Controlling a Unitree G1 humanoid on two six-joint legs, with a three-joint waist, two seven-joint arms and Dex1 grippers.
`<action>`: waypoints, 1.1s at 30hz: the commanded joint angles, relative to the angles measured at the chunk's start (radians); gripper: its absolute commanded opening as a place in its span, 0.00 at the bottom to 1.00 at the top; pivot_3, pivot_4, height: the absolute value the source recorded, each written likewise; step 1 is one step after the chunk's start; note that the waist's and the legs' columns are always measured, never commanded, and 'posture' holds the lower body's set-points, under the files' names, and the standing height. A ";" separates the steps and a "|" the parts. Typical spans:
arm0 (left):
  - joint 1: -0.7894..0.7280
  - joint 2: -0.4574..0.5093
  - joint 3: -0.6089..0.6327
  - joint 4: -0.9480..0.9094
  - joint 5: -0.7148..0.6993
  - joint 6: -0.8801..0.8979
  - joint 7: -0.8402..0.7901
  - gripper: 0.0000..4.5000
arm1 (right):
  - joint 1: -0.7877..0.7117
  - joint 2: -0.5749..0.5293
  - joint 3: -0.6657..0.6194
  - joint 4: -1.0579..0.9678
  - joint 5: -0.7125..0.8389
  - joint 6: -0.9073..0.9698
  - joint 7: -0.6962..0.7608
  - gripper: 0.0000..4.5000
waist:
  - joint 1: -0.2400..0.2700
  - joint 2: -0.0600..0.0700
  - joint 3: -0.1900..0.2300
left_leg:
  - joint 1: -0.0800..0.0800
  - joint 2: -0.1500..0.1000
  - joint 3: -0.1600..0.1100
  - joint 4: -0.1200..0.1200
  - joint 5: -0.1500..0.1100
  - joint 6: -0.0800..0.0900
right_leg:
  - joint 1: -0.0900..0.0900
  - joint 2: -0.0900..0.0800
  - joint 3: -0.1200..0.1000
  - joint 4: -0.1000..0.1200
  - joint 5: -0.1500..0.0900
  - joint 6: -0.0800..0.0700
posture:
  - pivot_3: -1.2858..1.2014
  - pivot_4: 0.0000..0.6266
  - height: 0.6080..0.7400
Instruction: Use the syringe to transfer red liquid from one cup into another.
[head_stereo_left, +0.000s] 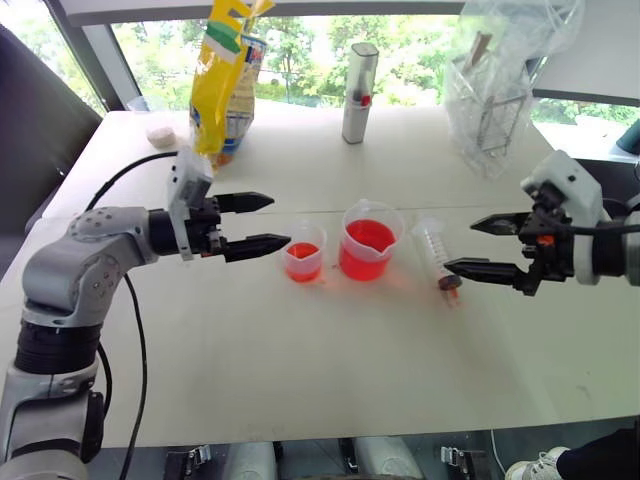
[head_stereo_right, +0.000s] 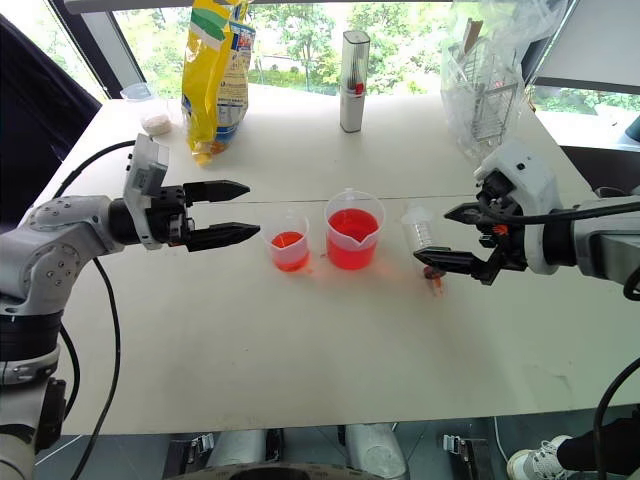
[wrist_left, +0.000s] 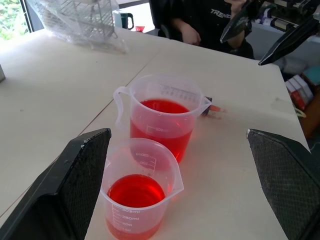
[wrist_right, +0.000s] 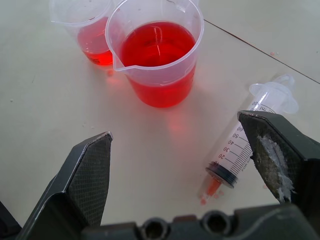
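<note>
The larger spouted beaker (head_stereo_left: 371, 240) stands mid-table, about half full of red liquid (wrist_right: 156, 44). Close on its left is the smaller cup (head_stereo_left: 304, 252), with a shallow layer of red liquid (wrist_left: 136, 191). The syringe (wrist_right: 244, 136) lies on its side on the table right of the beaker, its red-stained tip pointing toward the near edge. My left gripper (head_stereo_left: 279, 221) is open, level, and points at the small cup from the left without touching it. My right gripper (head_stereo_left: 459, 245) is open and hangs just over the syringe, with nothing held.
At the back of the table are a yellow bag (head_stereo_left: 225, 80), a tall white bottle (head_stereo_left: 358, 92) and a wire rack in a plastic bag (head_stereo_left: 495, 100). A small white container (head_stereo_left: 160, 130) sits far left. A person in dark clothing (wrist_left: 200, 22) sits beyond the table's right side.
</note>
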 joint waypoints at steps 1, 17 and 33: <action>-0.026 0.014 0.017 -0.018 0.002 -0.014 0.003 1.00 | -0.030 -0.017 -0.002 0.006 0.008 -0.025 -0.003 0.98 | 0.000 0.000 0.000 | 0.000 0.000 0.000 0.000 0.000 0.000 | 0.000 0.000 0.000 0.000 0.000 0.000 | 0.52 0.24 1.00; 0.003 0.020 0.047 -0.037 -0.027 -0.014 -0.007 1.00 | -0.043 -0.034 0.012 0.020 0.025 0.010 -0.015 0.98 | 0.001 0.000 0.000 | 0.000 0.000 0.000 0.000 0.000 0.000 | 0.000 0.000 0.000 0.000 0.000 0.000 | 0.52 0.24 1.00; 0.023 0.039 0.057 -0.059 -0.050 -0.001 0.011 1.00 | -0.153 0.044 0.171 0.107 -0.026 0.119 -0.178 0.98 | -0.002 0.000 0.000 | 0.000 0.001 0.000 0.000 0.000 0.000 | 0.000 0.000 0.000 0.000 0.000 0.000 | 0.52 0.24 1.00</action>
